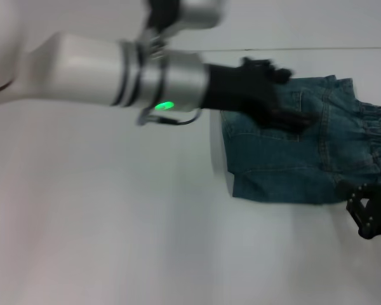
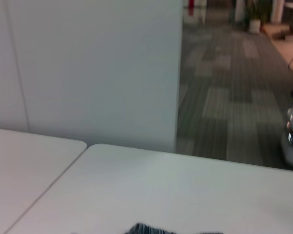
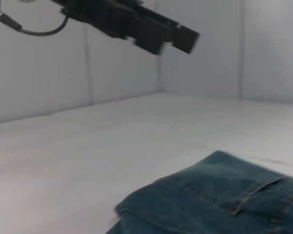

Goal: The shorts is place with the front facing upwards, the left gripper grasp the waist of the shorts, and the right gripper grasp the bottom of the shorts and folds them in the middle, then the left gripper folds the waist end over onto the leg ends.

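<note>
Blue denim shorts [image 1: 298,143] lie folded compactly on the white tabletop [image 1: 114,222], so folding looks finished; left tool [image 1: 276,95] hovers above, right tool [image 1: 368,206] beside; left grip opening, right shut.

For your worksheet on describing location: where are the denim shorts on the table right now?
In the head view the shorts lie on the white table, right of centre, under the left pincer, with the right pincer at their near right corner.
</note>
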Controlling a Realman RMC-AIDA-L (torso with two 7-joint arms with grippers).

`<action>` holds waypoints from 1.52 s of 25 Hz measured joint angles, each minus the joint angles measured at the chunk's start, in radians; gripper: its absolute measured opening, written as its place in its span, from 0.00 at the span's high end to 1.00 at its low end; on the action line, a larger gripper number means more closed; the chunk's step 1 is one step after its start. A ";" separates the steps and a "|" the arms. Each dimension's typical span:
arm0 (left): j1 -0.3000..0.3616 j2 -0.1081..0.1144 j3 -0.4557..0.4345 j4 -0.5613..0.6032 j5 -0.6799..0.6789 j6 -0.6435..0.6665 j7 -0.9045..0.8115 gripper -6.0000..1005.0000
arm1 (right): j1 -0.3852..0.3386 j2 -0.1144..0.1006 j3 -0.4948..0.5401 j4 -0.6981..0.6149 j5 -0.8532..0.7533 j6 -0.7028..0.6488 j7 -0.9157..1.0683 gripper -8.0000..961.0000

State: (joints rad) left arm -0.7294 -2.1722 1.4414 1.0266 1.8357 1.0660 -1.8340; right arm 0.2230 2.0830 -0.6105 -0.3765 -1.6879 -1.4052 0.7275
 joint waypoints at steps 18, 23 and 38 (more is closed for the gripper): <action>0.409 0.015 -0.793 -0.247 0.080 0.500 0.536 0.08 | -0.034 0.004 0.056 -0.530 -0.259 -0.292 0.611 0.58; 0.435 0.031 -0.939 -0.249 0.215 0.586 0.555 0.08 | -0.030 -0.002 0.125 -0.569 -0.313 -0.338 0.628 0.45; 0.449 0.034 -1.034 -0.262 0.312 0.669 0.560 0.09 | -0.024 -0.008 0.156 -0.579 -0.362 -0.361 0.617 0.01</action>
State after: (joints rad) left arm -0.2803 -2.1378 0.4072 0.7645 2.1481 1.7351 -1.2744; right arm 0.1994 2.0747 -0.4541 -0.9558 -2.0494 -1.7663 1.3440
